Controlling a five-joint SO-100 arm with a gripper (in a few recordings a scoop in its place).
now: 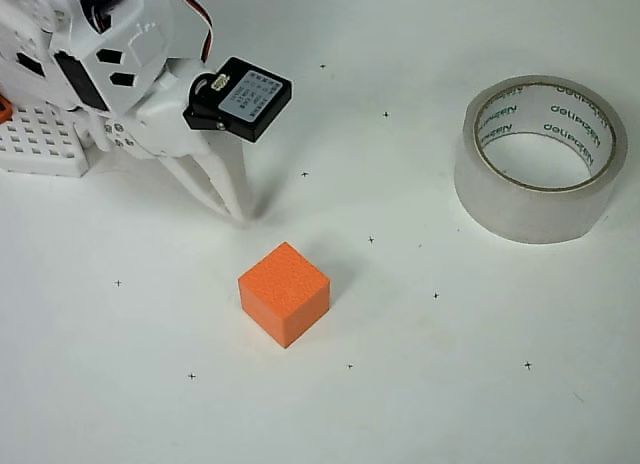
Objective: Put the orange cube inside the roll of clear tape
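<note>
My white two-finger gripper [232,206] is hanging with its fingers pressed together at the tips, gripping nothing. Just beyond them, the small bright orange matte foam cube [284,293] is sitting on the white table [450,384], well apart from the translucent clear tape roll [541,157] with green-lettered core.

In the overhead view, bare white table [420,404] lies on every side of the orange cube [284,293], so it can be approached from any direction. The gripper [232,206] hangs just up and left of the cube, its fingers close together, with a narrow strip of table between them. The roll of clear tape [541,156] lies flat well to the right, its hole facing up and unblocked. Open table runs from cube to roll. A white perforated block [42,142] sits at the left edge, under the arm.
</note>
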